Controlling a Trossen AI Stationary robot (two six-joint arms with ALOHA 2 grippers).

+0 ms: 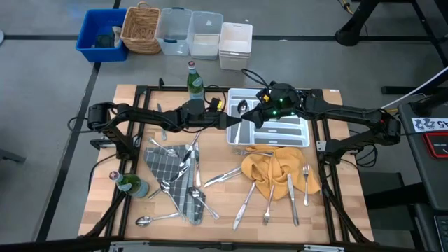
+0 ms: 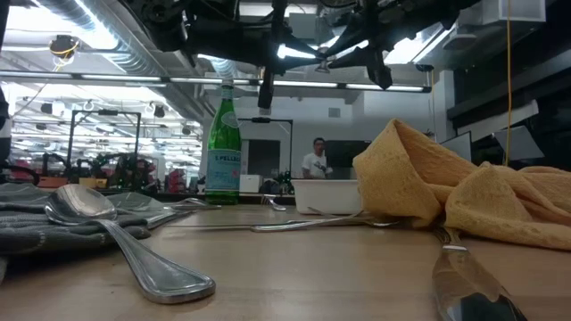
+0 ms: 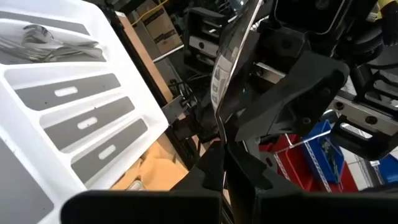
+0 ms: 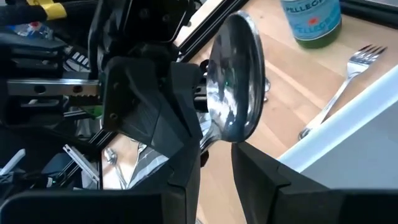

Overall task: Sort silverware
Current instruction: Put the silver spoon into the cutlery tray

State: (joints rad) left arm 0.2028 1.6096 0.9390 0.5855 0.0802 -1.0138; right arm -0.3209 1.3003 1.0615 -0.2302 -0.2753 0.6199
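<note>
Grey floor (image 1: 42, 105); ceiling strip lights (image 2: 116, 40) overhead.

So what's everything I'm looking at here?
Silverware: roughly two dozen, silver, scattered over table and cloths, some in tray.
Tray: one, white, table's far side.
Grey checked cloth: one, left.
Yellow cloth: one, right.
Green bottles: two, one by tray, one near-left corner.
Bins: five, blue, wicker, clear, white, beyond table.
Person: one, white top, far back.
Left hand: dark, at tray's edge, gripping a spoon.
Right hand: dark, facing it.
</note>
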